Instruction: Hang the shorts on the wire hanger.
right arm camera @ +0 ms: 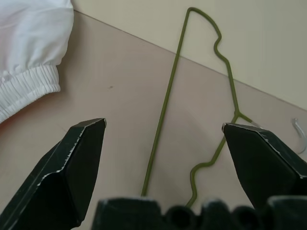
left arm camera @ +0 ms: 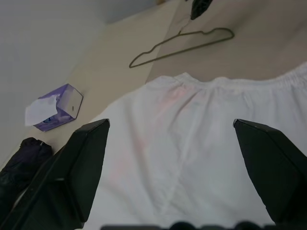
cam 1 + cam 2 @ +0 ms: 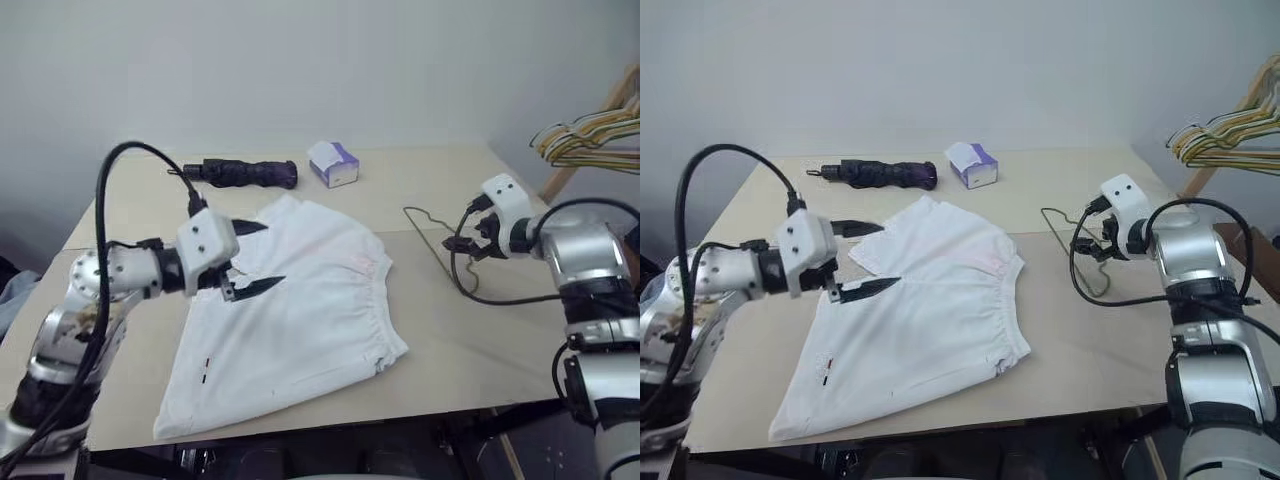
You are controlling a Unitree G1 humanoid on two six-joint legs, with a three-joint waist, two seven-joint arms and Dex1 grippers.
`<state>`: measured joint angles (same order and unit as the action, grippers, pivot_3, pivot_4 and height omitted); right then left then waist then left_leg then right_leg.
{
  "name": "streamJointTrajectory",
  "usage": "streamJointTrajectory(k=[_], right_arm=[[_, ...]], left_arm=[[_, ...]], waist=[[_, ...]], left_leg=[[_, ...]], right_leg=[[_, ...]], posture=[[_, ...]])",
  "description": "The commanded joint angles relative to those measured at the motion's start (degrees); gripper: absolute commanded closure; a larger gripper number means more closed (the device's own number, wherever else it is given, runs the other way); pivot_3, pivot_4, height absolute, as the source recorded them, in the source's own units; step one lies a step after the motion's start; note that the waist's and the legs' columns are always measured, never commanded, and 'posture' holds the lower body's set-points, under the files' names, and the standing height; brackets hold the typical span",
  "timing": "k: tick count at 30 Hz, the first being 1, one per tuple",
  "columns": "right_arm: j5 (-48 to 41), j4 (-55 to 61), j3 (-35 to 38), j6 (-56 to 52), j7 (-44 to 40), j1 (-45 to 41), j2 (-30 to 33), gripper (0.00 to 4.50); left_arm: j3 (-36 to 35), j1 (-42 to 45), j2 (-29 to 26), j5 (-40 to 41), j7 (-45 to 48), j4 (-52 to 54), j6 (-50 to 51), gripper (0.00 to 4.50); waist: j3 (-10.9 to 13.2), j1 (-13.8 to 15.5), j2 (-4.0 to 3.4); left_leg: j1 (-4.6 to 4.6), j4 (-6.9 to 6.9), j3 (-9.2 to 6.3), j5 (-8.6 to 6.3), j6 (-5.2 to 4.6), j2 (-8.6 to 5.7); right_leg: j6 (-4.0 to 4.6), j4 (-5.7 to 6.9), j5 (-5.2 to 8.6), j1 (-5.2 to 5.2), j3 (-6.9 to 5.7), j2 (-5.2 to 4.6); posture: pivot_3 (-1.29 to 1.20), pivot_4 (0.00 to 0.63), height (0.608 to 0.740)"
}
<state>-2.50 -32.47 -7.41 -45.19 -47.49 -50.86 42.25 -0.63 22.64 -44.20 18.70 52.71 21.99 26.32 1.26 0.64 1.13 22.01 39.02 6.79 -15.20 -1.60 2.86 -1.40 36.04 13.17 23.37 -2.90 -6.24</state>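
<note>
Shorts (image 3: pixel 300 320) lie flat on the table (image 3: pixel 480 330), white, with the gathered waistband toward your right and the 2 leg hems toward your left and the near edge. Left gripper (image 3: pixel 258 256) hovers over the far-left part of the cloth, its 2 black fingers spread wide and holding nothing; in the left wrist view the fabric fills the gap between them. Behind the shorts sit a dark folded umbrella (image 3: pixel 245 173) and a purple tissue box (image 3: pixel 334 163). Just right of the waistband, apart from it, lies the wire hanger (image 1: pixel 192 100), flat on the table, its long bar running away from you and its hook toward the right. Right gripper (image 3: pixel 468 243) hangs directly above that hanger, fingers spread, empty. Judged from this layout, your right arm is the nearer one for the hanger and your left for the shorts; the waistband already faces the hanger.
</note>
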Motion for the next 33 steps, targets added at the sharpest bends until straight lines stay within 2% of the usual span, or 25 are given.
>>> streamJointTrajectory(k=[1, 4, 9, 16, 27, 32, 33], right_arm=[[1.3, -5.8, -2.1, 2.4, -4.4, -4.1, 0.1, 0.00], [3.0, -12.0, -4.4, 3.0, -6.9, -7.5, -0.8, 0.00], [6.3, -22.6, -7.3, 7.4, -9.5, -11.9, -3.6, 0.00], [9.7, -31.6, -8.2, 14.0, -10.2, -14.0, -7.5, 0.00], [11.9, -39.4, -5.3, 14.5, -2.6, -16.5, -9.3, 0.00], [12.3, -40.6, -5.1, 12.7, -6.3, -17.0, -8.9, 0.00], [12.4, -40.9, -5.1, 12.0, -6.7, -17.0, -9.0, 0.17]], left_arm=[[1.0, 1.8, 0.8, -0.2, -1.7, 0.4, 1.6, 0.03], [1.5, 1.1, 1.3, 0.5, -2.1, 2.0, 2.9, 0.03], [1.0, -1.8, 1.4, 0.1, -3.3, 4.2, 3.4, 0.03], [0.5, -4.2, 1.2, 0.0, -5.1, 6.6, 4.3, 0.03], [-0.3, -4.9, 0.6, -0.8, -5.5, 6.9, 3.4, 0.03], [-0.2, -4.6, 0.7, -0.6, -5.2, 6.4, 2.9, 0.03], [-0.1, -4.6, 0.7, -0.7, -5.2, 6.3, 2.7, 0.01]], waist=[[0.3, -0.4, -0.05], [1.5, -1.1, -0.15], [2.6, -1.6, -0.31], [3.0, -1.2, -0.32], [3.0, -0.6, -0.32], [3.0, -0.7, -0.32], [3.0, -0.7, -0.32]], left_leg=[[-0.03, -0.01, 0.01, -0.01, -0.01, 0.00], [-0.12, -0.01, -0.04, -0.02, -0.03, 0.00], [-0.07, -0.04, -0.22, -0.01, -0.04, 0.00], [0.37, -0.04, -0.15, 0.02, 0.01, -0.01], [0.36, -0.04, -0.03, 0.08, 0.10, -0.01], [0.36, -0.04, 0.03, 0.16, 0.24, -0.01], [0.37, -0.04, 0.04, 0.16, 0.24, -0.01]], right_leg=[[0.00, -0.01, 0.00, -0.01, 0.02, 0.00], [0.00, 0.01, 0.01, -0.06, 0.09, 0.00], [0.00, 0.04, -0.01, 0.08, 0.23, 0.01], [-0.03, 0.11, -0.03, 0.63, 0.32, 0.00], [-0.03, 0.17, -0.04, 0.65, 0.32, 0.01], [-0.03, 0.17, -0.05, 0.66, 0.33, 0.01], [-0.03, 0.17, -0.05, 0.66, 0.32, 0.01]], posture=[[0.06, 0.041, 0.740], [0.06, 0.082, 0.740], [0.06, 0.100, 0.740], [0.09, 0.093, 0.740], [0.10, 0.070, 0.740], [0.09, 0.061, 0.740], [0.09, 0.059, 0.740]])
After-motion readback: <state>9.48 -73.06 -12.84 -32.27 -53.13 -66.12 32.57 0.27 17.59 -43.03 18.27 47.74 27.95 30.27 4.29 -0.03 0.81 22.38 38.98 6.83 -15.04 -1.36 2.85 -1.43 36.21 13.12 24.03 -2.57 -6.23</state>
